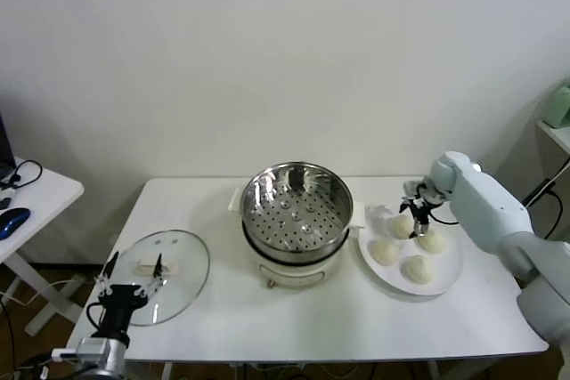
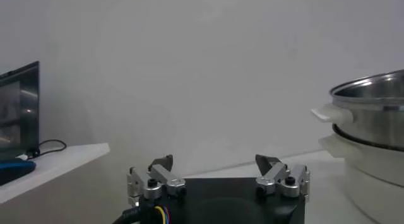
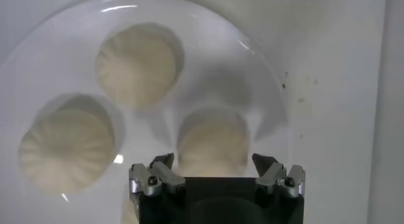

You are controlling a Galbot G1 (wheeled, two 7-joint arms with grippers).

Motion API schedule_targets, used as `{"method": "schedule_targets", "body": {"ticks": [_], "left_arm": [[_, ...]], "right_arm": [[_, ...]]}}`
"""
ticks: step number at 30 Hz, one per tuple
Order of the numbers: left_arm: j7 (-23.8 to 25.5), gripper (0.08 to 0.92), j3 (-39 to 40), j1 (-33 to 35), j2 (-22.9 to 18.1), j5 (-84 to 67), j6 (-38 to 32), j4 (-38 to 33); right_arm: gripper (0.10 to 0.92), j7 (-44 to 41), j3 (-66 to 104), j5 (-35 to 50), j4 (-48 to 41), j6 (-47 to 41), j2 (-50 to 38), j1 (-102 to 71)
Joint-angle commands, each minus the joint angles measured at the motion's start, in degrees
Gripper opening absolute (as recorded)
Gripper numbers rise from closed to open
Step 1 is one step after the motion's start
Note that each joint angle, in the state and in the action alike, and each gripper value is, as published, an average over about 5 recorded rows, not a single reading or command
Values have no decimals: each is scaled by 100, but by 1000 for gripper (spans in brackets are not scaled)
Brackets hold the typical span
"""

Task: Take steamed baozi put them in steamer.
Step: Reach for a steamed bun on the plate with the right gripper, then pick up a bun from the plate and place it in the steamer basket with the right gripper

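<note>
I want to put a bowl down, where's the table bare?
Bare table runs along the front edge, from the glass lid past the steamer to below the plate. The right end is crowded: four baozi fill the plate, with the right gripper over them.

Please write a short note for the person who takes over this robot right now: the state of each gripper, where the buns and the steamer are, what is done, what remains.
Right gripper: open, fingers on either side of one baozi on the white plate; not yet closed on it.
Left gripper: open, holding nothing, parked over the glass lid at the table's left.
Baozi: all four on the plate, right of the steamer.
Steamer: table centre, lid off, tray bare.
Done: nothing loaded.
Left: grasp this bun, move it into the steamer, then the other three.
</note>
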Motion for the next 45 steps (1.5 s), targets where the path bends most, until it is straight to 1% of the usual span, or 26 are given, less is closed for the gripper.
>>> {"method": "schedule_targets", "body": {"ticks": [1, 12, 19, 23, 28, 32, 41, 45], "left_arm": [[-12, 823, -3, 0, 6, -15, -1, 11], [-39, 823, 14, -1, -1, -15, 4, 27], [-58, 823, 11, -9, -15, -15, 20, 21], [-66, 823, -13, -4, -7, -21, 31, 1], [-81, 823, -36, 4, -7, -25, 32, -2], [-94, 823, -40, 34, -12, -29, 23, 1], [-111, 823, -57, 42, -7, -31, 26, -1], [-123, 823, -61, 21, 3, -27, 52, -14]], "right_arm": [[748, 28, 40, -105, -105, 22, 88, 1], [695, 0, 109, -124, -68, 65, 21, -1], [645, -148, -29, -81, 262, 163, -99, 106], [638, -224, -160, -44, 435, 286, -140, 331], [640, -295, -388, 204, 754, 416, -165, 684], [638, -358, -826, 556, 1299, 497, -280, 1140], [644, -529, -2300, 1239, 3120, 805, -527, 2545], [645, -584, -2644, 1181, 3771, 1085, -404, 3076]]}}
